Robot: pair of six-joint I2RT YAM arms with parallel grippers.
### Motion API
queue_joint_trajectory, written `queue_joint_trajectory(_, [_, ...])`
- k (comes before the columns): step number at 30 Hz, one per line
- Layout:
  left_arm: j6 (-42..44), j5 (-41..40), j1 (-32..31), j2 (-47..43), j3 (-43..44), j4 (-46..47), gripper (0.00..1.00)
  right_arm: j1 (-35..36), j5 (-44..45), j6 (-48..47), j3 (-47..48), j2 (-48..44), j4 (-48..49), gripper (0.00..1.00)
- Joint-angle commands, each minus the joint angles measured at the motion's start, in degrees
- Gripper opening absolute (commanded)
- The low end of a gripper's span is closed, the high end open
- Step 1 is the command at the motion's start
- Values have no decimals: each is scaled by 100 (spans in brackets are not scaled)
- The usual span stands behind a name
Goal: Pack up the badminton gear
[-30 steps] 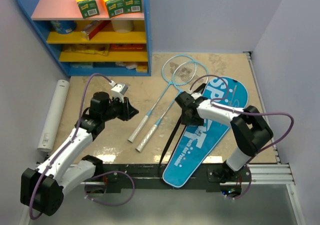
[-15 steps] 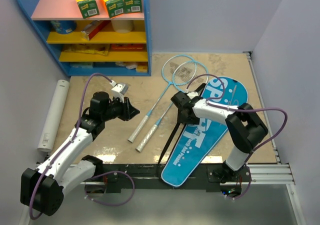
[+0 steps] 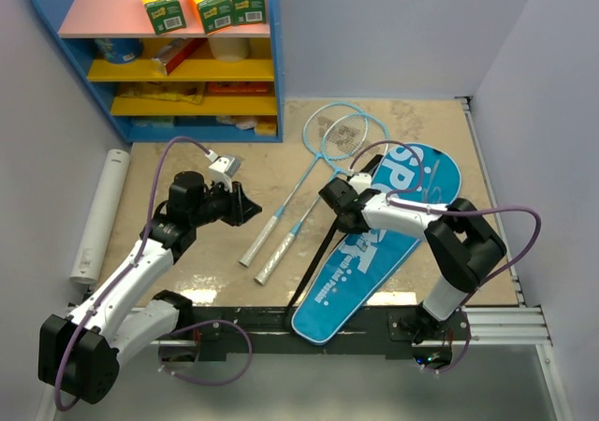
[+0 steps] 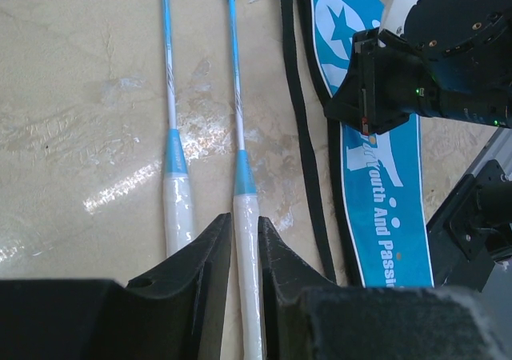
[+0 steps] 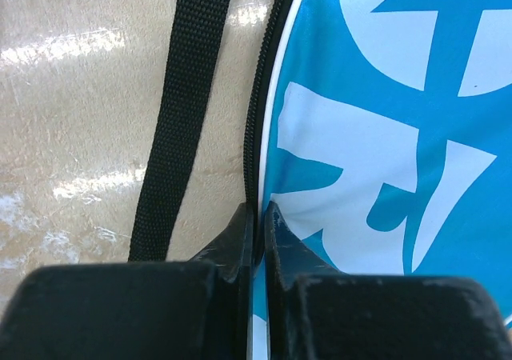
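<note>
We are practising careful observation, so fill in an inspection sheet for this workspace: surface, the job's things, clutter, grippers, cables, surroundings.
Surface: beige tabletop, glossy, with light patches.
Job's things: two rackets lie side by side outside the bag; the bag lies flat, its black strap beside it; shuttlecocks, nothing seen.
Clutter: white tube beside the tabletop's left edge.
Grippers: left gripper slightly open and empty, a racket handle showing through its gap; right gripper shut on the bag's zipped edge.
Cables: purple cables loop off both arms; the right one crosses above the bag.
Surroundings: blue shelf unit with boxes on top; pale walls.
</note>
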Motion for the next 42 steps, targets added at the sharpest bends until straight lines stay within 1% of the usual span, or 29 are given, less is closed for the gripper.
queue_joint_trajectory(1, [-59, 84, 4, -50, -55, 186, 24, 135, -572, 198, -360, 361, 82, 0])
queue_joint_trajectory(5, [-33, 22, 4, -58, -46, 168, 24, 250, -405, 268, 62, -315, -285, 0])
queue_joint_trajectory(6, [-42, 13, 4, -58, -46, 168, 24, 267, -387, 277, 167, -691, -356, 0])
queue_joint_trajectory(9, [-33, 4, 4, -67, -37, 151, 25, 267, -378, 294, 633, -1264, -681, 0])
queue_joint_trajectory(10, [-33, -4, 4, -76, -37, 142, 25, 276, -352, 268, 904, -1579, -778, 0])
queue_joint_trajectory(14, [-24, -22, 13, -102, -37, 151, 25, 293, -369, 198, 1547, -2056, -1139, 0])
queue_joint_trajectory(16, [-24, -48, 12, -120, -28, 124, 25, 311, -413, 145, 1775, -2197, -1122, 0])
queue_joint_trajectory(18, [-15, -83, 21, -146, -11, 107, 24, 302, -641, 101, 1724, -2548, -562, 0])
queue_joint_trajectory(19, [-7, -136, 21, -155, -11, 89, 24, 302, -755, 92, 1515, -2688, -255, 0])
queue_joint_trajectory(20, [-15, -180, 30, -190, -2, 80, 24, 320, -991, 101, 1382, -2881, 366, 0])
queue_joint_trajectory(21, [-7, -215, 39, -216, 7, 63, 24, 311, -1080, 153, 1259, -2970, 651, 0])
queue_joint_trajectory(22, [2, -294, 48, -243, 7, 37, 24, 302, -1151, 223, 988, -3032, 950, 0])
queue_joint_trajectory(23, [2, -364, 65, -286, 33, 10, 24, 311, -1352, 259, 820, -3154, 1631, 0])
queue_joint_trajectory(24, [20, -426, 74, -313, 42, -16, 24, 311, -1441, 268, 636, -3208, 2021, 0])
queue_joint_trajectory(25, [29, -557, 83, -348, 51, -43, 24, 302, -1537, 346, 234, -3243, 2408, 0])
queue_joint_trajectory(26, [46, -619, 92, -401, 59, -69, 24, 302, -1617, 356, -5, -3296, 3308, 0])
queue_joint_trajectory(27, [46, -681, 92, -427, 77, -113, 24, 311, -1783, 373, -277, -3375, 3856, 0])
queue_joint_trajectory(28, [64, -760, 100, -436, 86, -131, 24, 311, -1828, 513, -872, -3393, 4401, 0])
queue_joint_trajectory(29, [73, -787, 100, -462, 86, -139, 25, 302, -1854, 592, -1156, -3376, 5468, 0])
queue_joint_trajectory(31, [73, -778, 109, -489, 86, -131, 25, 311, -2003, 820, -1648, -3008, 6380, 0])
queue_joint_trajectory(32, [73, -787, 109, -489, 77, -131, 25, 302, -2100, 856, -1712, -2867, 7159, 0])
queue_joint_trajectory(35, [90, -778, 109, -489, 60, -122, 25, 346, -2268, 971, -1704, -2392, 8147, 0])
queue_joint_trajectory(38, [73, -804, 109, -498, 51, -122, 25, 408, -2250, 699, -1222, -2268, 8011, 0])
queue_joint_trajectory(42, [73, -796, 118, -480, 60, -113, 25, 425, -2355, 549, -616, -2110, 8098, 0])
